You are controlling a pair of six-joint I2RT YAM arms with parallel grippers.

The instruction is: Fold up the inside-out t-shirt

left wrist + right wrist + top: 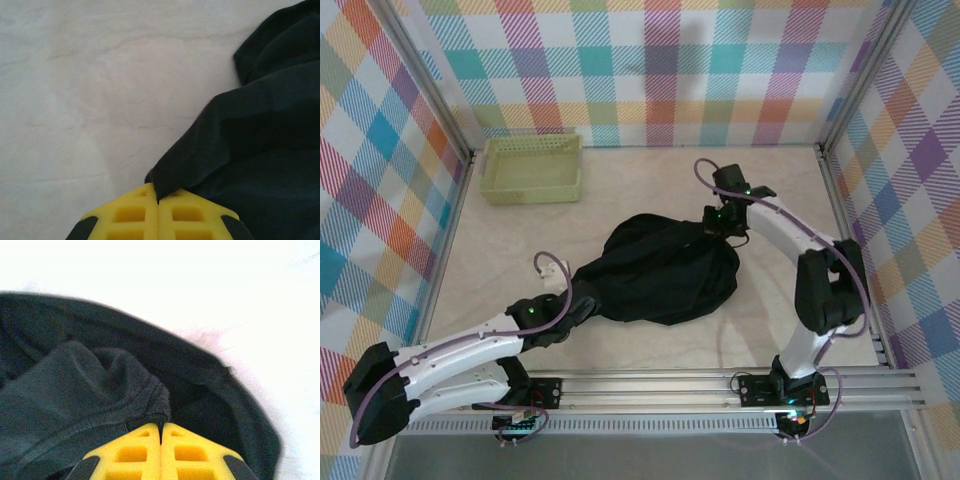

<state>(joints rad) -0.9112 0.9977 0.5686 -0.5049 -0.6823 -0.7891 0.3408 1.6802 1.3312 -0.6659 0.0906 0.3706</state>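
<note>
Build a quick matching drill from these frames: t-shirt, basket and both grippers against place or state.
Column A
1. t-shirt
2. basket
3. left gripper
4. right gripper

Column B
a. back left, apart from the cloth
b. shut on the cloth's near-left edge
c. black, bunched in a heap in the middle
d. shut on a fold at the cloth's far-right side

Pairs: 1-c, 2-a, 3-b, 4-d
</note>
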